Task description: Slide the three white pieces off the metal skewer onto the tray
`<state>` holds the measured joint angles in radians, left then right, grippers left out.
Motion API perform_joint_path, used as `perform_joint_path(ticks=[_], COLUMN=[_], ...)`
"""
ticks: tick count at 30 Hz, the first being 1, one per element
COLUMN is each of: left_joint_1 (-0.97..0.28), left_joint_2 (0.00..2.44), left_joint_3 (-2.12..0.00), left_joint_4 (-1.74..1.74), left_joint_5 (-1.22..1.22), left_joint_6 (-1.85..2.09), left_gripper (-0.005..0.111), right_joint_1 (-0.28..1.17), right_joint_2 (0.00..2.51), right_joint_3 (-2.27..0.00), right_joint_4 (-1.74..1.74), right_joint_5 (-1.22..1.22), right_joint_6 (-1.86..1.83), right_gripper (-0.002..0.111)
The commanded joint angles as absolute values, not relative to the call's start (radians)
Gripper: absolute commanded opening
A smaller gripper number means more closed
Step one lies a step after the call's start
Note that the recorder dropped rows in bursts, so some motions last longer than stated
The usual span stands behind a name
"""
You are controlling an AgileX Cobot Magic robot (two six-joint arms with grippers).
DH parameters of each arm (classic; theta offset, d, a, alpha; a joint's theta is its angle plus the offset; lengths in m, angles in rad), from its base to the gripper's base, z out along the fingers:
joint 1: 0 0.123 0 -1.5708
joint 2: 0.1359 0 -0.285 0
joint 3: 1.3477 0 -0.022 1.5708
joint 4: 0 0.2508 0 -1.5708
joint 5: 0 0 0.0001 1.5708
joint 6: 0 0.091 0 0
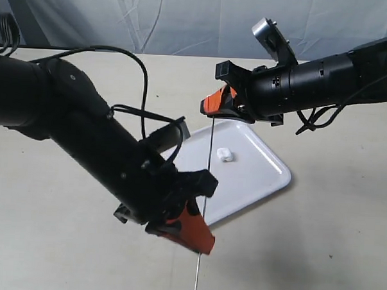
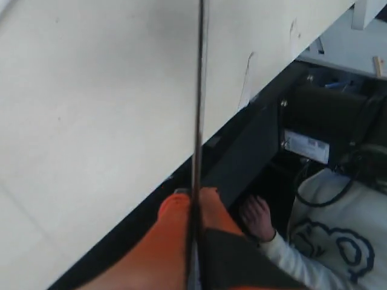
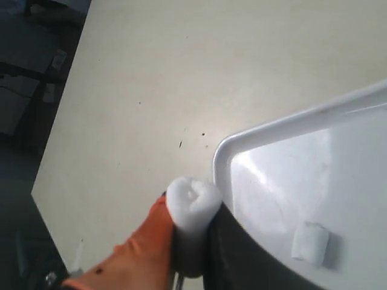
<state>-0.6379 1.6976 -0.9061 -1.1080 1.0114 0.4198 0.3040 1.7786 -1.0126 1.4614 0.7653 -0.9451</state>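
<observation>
The metal skewer [image 1: 207, 178] is held nearly level, running front to back above the white tray [image 1: 262, 180]. My left gripper [image 1: 201, 232] is shut on the skewer's near part; in the left wrist view the rod [image 2: 198, 96] runs out from between the orange fingers [image 2: 178, 211]. My right gripper [image 1: 220, 102] sits at the skewer's far end, shut on one white piece [image 3: 192, 202] that is squeezed between its fingers. A second white piece [image 1: 224, 154] lies loose on the tray [image 3: 284, 175], and the right wrist view shows it too [image 3: 310, 243]. The third piece is out of view.
The beige table [image 1: 330, 241] spreads around the tray. Its front edge shows in the left wrist view, with a person's hand [image 2: 259, 216] and white sleeve below it. A black cable [image 1: 143, 85] loops over the left arm. A grey cloth backdrop [image 1: 186, 16] hangs behind.
</observation>
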Motion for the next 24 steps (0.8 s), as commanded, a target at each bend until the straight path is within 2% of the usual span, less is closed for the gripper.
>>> perform_joint_path(ticks=[1, 6, 12, 14, 18, 20, 24], left_joint_1=[-0.671, -0.671, -0.609, -0.572, -0.545, -0.539, -0.539], left_joint_2=[1.702, 1.698, 1.698, 1.698, 1.684, 1.668, 1.602], left_joint_3=[-0.86, -0.826, -0.829, -0.829, -0.829, -0.829, -0.829], left_joint_4=[-1.069, -1.047, -0.991, -0.989, -0.974, -0.963, -0.854], left_joint_5=[1.147, 1.121, 0.887, 0.853, 0.814, 0.799, 0.694], left_joint_6=[0.417, 0.413, 0.393, 0.391, 0.391, 0.391, 0.324], left_gripper=[0.0, 0.0, 0.0, 0.0, 0.0, 0.0, 0.0], right_joint_1=[0.292, 0.292, 0.292, 0.292, 0.292, 0.292, 0.292], right_joint_2=[1.771, 1.771, 1.773, 1.773, 1.773, 1.773, 1.773], right_joint_3=[-1.023, -1.023, -1.023, -1.023, -1.023, -1.023, -1.023], right_joint_4=[1.536, 1.519, 1.352, 1.337, 1.326, 1.321, 1.295], right_joint_5=[0.656, 0.629, 0.675, 0.664, 0.655, 0.643, 0.634], right_joint_6=[-0.975, -0.995, -0.953, -0.94, -0.937, -0.937, -0.937], right_gripper=[0.001, 0.001, 0.001, 0.013, 0.046, 0.05, 0.047])
